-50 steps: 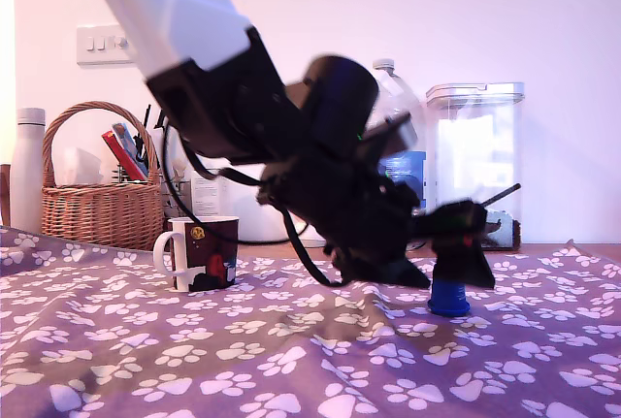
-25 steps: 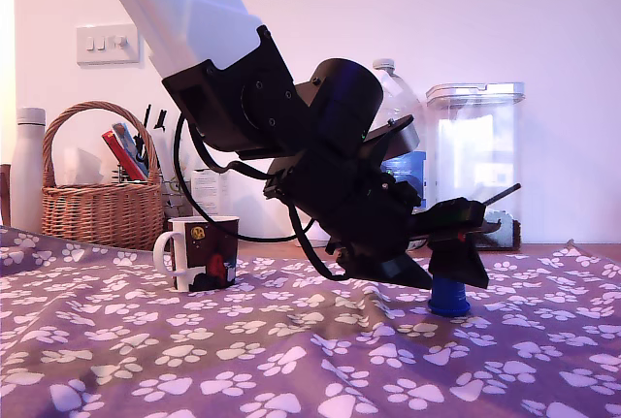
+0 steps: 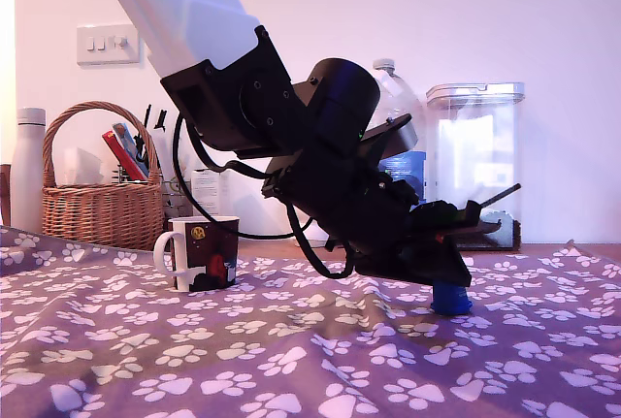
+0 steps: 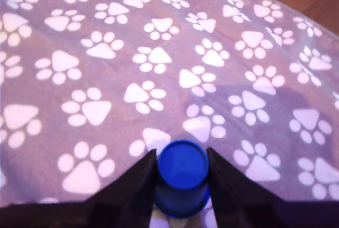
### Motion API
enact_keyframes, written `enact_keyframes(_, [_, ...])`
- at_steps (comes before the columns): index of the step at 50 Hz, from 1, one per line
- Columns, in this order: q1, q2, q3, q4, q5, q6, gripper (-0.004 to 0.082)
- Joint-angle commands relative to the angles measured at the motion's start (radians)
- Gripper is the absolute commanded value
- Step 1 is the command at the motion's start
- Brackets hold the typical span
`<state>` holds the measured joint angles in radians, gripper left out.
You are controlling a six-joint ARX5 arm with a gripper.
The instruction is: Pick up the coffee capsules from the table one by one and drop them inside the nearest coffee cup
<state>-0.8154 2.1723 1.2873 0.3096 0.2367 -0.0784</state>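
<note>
Your end effector [image 4: 181,178] is pinching the capsule [image 4: 182,178] right between its fingers, low on the worktop [image 4: 106,53]. It looks light, stiff and slick plastic, so I'd grip the tapered wall gently. The cup [image 3: 204,252] sits well off to the side.

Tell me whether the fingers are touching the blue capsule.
Touching. In the wrist view both fingers sit flush against the sides of the capsule, with no cloth showing between them.
</note>
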Motion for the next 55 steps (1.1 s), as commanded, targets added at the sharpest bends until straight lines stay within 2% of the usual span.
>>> enact_keyframes(1, [-0.001, 0.028, -0.003, -0.003, 0.001, 0.009, 0.0036])
enact_keyframes(17, [-0.001, 0.018, -0.003, 0.046, 0.002, 0.009, 0.0037])
enact_keyframes(29, [0.0, -0.048, -0.004, 0.057, 0.001, 0.013, 0.0037])
enact_keyframes(48, [0.009, -0.182, -0.005, 0.052, -0.048, 0.034, 0.0037])
enact_keyframes(55, [0.011, -0.229, -0.016, 0.05, -0.08, 0.046, 0.0037])
